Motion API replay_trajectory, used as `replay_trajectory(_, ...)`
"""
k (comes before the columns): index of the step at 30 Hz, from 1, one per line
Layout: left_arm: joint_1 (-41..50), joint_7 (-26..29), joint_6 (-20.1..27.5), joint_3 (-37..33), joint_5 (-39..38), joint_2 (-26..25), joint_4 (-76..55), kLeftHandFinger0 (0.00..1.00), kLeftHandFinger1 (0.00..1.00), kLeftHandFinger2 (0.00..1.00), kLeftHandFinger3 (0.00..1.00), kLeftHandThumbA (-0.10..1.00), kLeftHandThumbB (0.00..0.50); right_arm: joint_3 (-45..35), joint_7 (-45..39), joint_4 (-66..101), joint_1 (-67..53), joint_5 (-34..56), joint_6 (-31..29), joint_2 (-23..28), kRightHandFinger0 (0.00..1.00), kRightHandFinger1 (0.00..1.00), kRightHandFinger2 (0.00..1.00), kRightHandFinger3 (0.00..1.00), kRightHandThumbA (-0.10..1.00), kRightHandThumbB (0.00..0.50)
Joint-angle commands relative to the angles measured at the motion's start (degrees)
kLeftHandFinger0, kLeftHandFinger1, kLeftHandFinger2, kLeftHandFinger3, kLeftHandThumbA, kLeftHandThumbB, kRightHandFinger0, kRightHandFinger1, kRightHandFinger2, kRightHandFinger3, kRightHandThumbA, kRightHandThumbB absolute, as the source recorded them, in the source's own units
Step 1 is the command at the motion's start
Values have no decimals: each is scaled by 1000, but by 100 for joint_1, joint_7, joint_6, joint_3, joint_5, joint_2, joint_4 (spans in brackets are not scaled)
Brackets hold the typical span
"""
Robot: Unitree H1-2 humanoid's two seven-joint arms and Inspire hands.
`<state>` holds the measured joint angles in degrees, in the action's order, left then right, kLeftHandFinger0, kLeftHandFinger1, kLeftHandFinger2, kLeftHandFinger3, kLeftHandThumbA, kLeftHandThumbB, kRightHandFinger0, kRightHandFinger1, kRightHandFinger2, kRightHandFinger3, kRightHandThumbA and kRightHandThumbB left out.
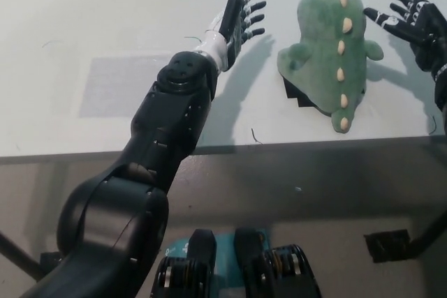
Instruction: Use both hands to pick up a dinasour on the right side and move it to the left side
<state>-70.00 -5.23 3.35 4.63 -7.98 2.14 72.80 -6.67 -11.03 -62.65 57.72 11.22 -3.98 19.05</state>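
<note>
A green plush dinosaur (328,47) with cream spikes down its back lies on the white table (84,26), at the right side. My left hand (239,15) is open, fingers spread, a short gap to the left of the toy. On the toy's other side my black right hand (413,22) is open too, close to its right flank. Neither hand touches the dinosaur. A dark patch shows under the toy's lower left edge.
A faint grey rectangle (115,85) is marked on the tabletop at the left. The table's front edge (279,146) runs across the picture just below the toy, with grey floor beneath it.
</note>
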Motion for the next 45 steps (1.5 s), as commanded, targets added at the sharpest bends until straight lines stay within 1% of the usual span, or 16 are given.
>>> replay_trajectory(1,-390,-12,206,9,20,-16,71,1000,1000,1000,1000,1000,401,-53,11,-114,525,-22,-264,42,1000,1000,1000,1000,1000,175)
replay_trajectory(4,-411,36,207,58,-5,-34,158,1000,1000,1000,1000,1000,399,-17,-1,-373,696,-97,-353,25,1000,1000,1000,1000,1000,172)
replay_trajectory(10,-466,271,181,-66,169,-36,343,1000,1000,1000,1000,1000,384,14,46,-702,839,-165,-427,-28,1000,1000,1000,1000,1000,239)
replay_trajectory(12,-485,293,190,-63,160,-36,383,1000,1000,1000,1000,1000,386,11,25,-760,872,-167,-428,-37,1000,1000,1000,1000,1000,233)
replay_trajectory(15,-488,286,127,-174,258,-58,453,1000,1000,1000,1000,1000,393,1,21,-930,931,-168,-477,-86,1000,1000,1000,1000,1000,259)
replay_trajectory(17,-459,309,143,-228,299,-58,507,1000,1000,1000,1000,1000,387,-22,24,-971,950,-152,-456,-99,1000,1000,1000,1000,1000,240)
replay_trajectory(22,-332,397,112,-364,425,-49,596,1000,1000,1000,1000,1000,393,-70,10,-1114,969,-124,-493,-119,1000,1000,1000,1000,1000,268)
replay_trajectory(24,-203,378,135,-422,478,-30,651,1000,1000,1000,1000,1000,385,-58,80,-1169,868,-157,-542,-132,1000,1000,1000,1000,1000,285)
replay_trajectory(25,-158,353,93,-417,452,-21,673,1000,1000,1000,1000,1000,406,-69,60,-1211,821,-145,-568,-140,1000,1000,1000,1000,1000,315)
replay_trajectory(26,-121,377,73,-424,454,-2,678,1000,1000,1000,1000,1000,418,-70,77,-1210,780,-148,-556,-144,1000,1000,1000,1000,1000,319)
replay_trajectory(29,10,389,78,-457,477,49,688,1000,1000,1000,1000,1000,411,-68,129,-1225,647,-166,-421,-169,1000,1000,1000,1000,1000,360)
replay_trajectory(32,58,380,24,-462,485,89,689,1000,1000,1000,1000,1000,417,-9,213,-1288,561,-243,-485,-190,1000,1000,1000,1000,1000,327)
replay_trajectory(35,109,399,35,-489,521,114,695,1000,1000,1000,1000,1000,427,-38,201,-1316,503,-215,-500,-203,1000,1000,1000,1000,1000,331)
replay_trajectory(38,188,383,32,-496,530,146,696,1000,1000,1000,1000,1000,408,-44,209,-1280,451,-210,-507,-216,1000,1000,1000,1000,1000,329)
replay_trajectory(42,319,312,-8,-476,513,171,713,1000,1000,1000,1000,1000,430,-32,210,-1340,418,-218,-535,-263,1000,1000,1000,1000,1000,296)
replay_trajectory(45,369,333,-16,-503,548,198,714,1000,1000,1000,1000,1000,426,20,326,-1308,358,-284,-531,-302,1000,1000,1000,1000,1000,295)
